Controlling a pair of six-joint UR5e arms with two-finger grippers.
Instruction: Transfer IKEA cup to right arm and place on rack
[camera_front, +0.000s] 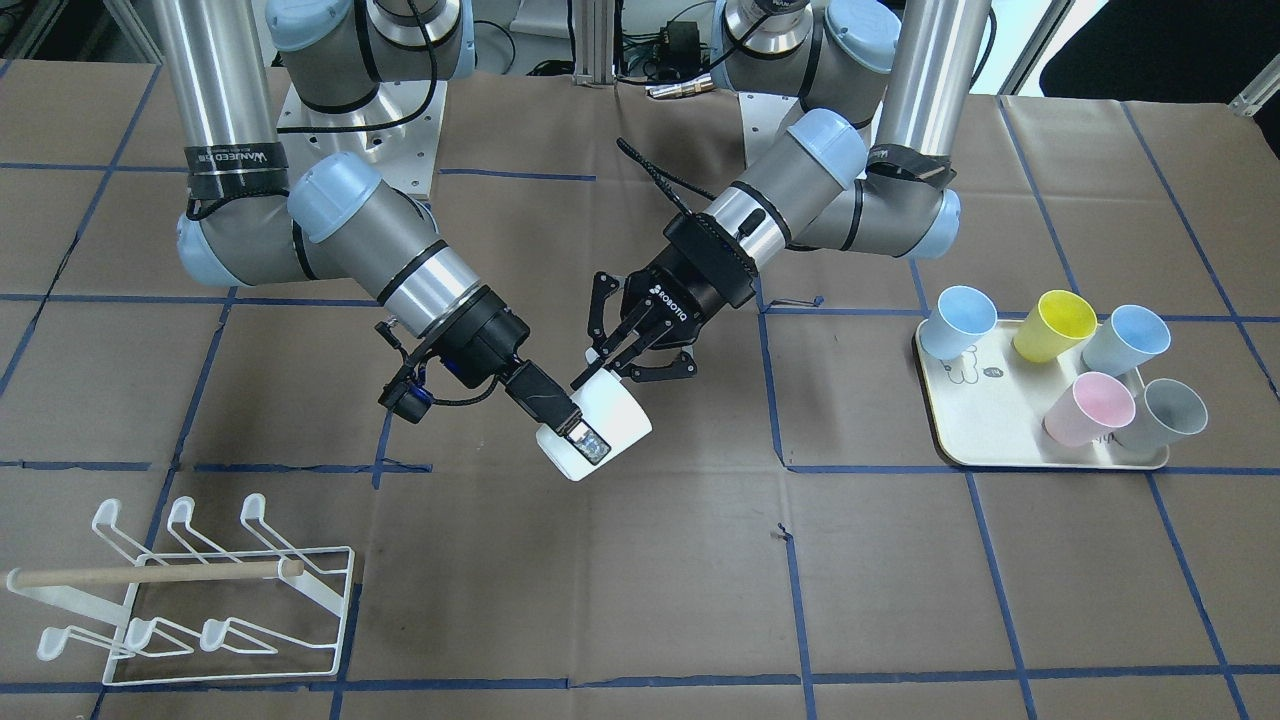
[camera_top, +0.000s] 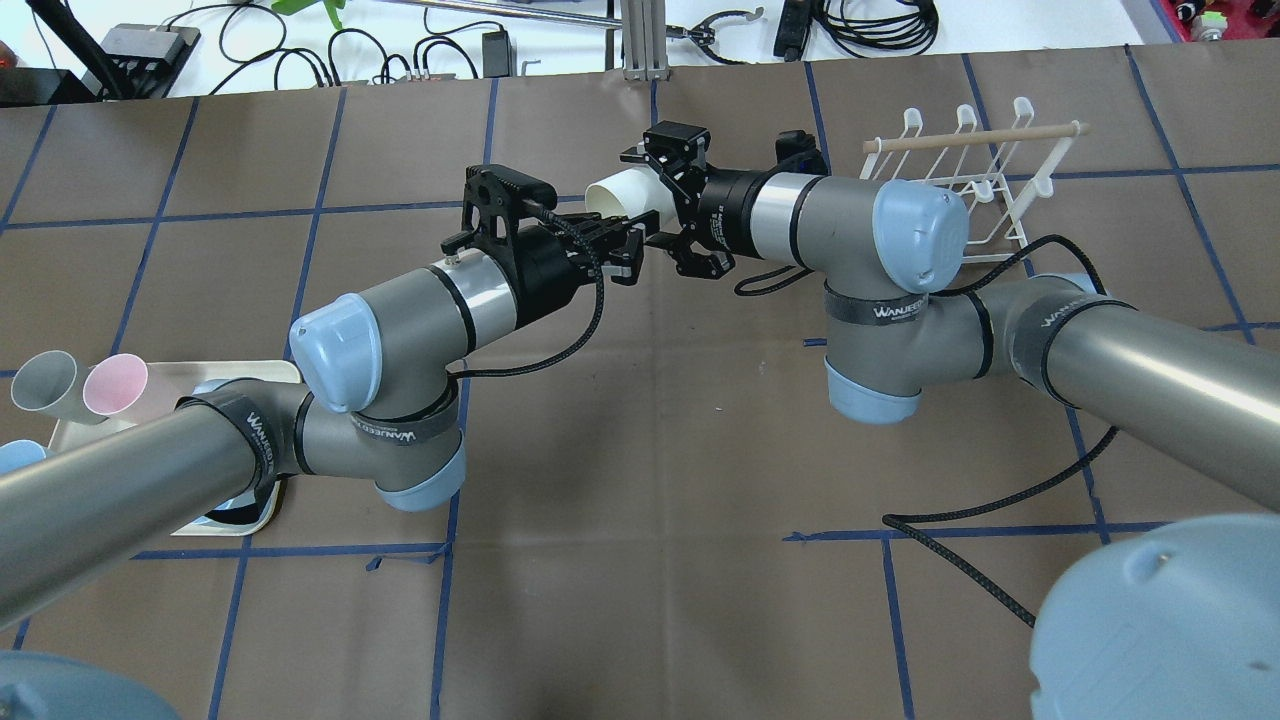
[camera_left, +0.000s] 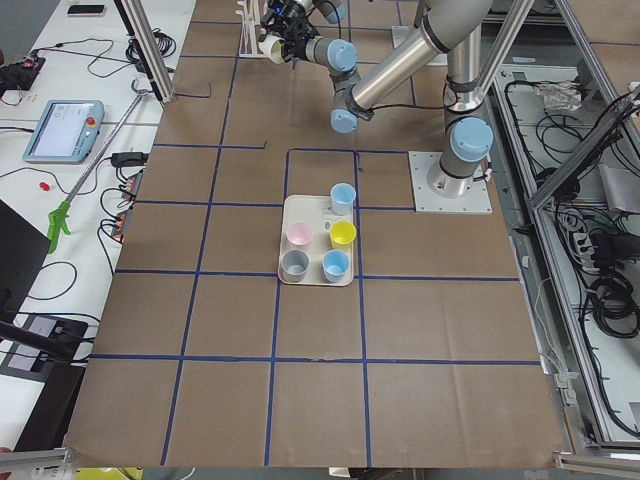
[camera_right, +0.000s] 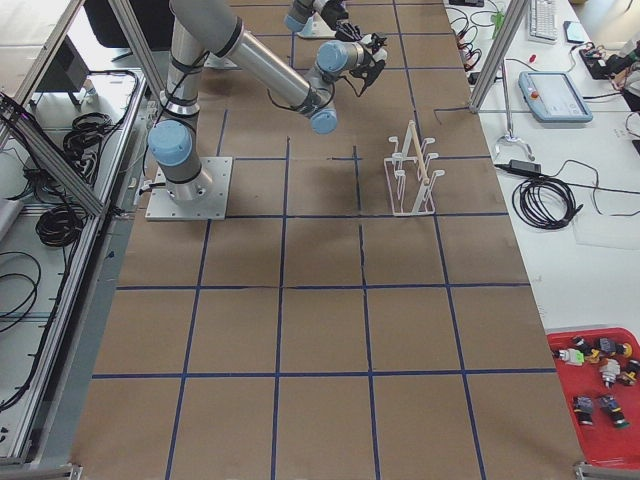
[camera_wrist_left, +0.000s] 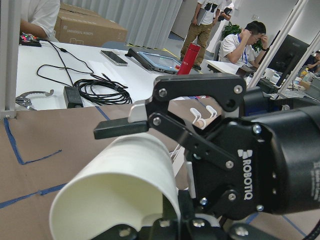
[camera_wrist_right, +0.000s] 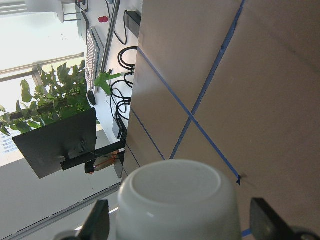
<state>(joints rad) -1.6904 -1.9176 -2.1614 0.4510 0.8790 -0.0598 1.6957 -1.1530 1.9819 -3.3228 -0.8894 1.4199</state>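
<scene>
- The left gripper (camera_front: 598, 368) is pinched on the rim of the cup (camera_front: 622, 418), one thin finger inside the mouth and one outside. We read it as the hand bearing the weight.
- The right gripper (camera_front: 583, 438) has its long fingers set either side of the cup near the base. Its wrist view shows a sliver of gap on each side, yet the front view shows a silver tip lying on the wall. We cannot tell whether it is pressing or just short of contact.
- The cup hangs in the air over mid-table, tipped almost onto its side. Its mouth faces the left gripper and its base the right one.
- We judge the tilt offers the plain wall to the right fingers while the rim end is taken.
- The two grips sit at opposite ends, close but not overlapping, which leaves the left fingers room to open and back away.
- We take this as the hand-over itself. The right grip must be firm before the left lets go, or the cup falls to the table (camera_front: 640, 600).
- The rack (camera_front: 150, 575) stands on the right arm's side, well apart from the cup, with its prongs angled up.
- On the left arm's side a tray (camera_front: 990, 425) carries five coloured cups (camera_front: 1088, 408), with neither arm near them.
</scene>
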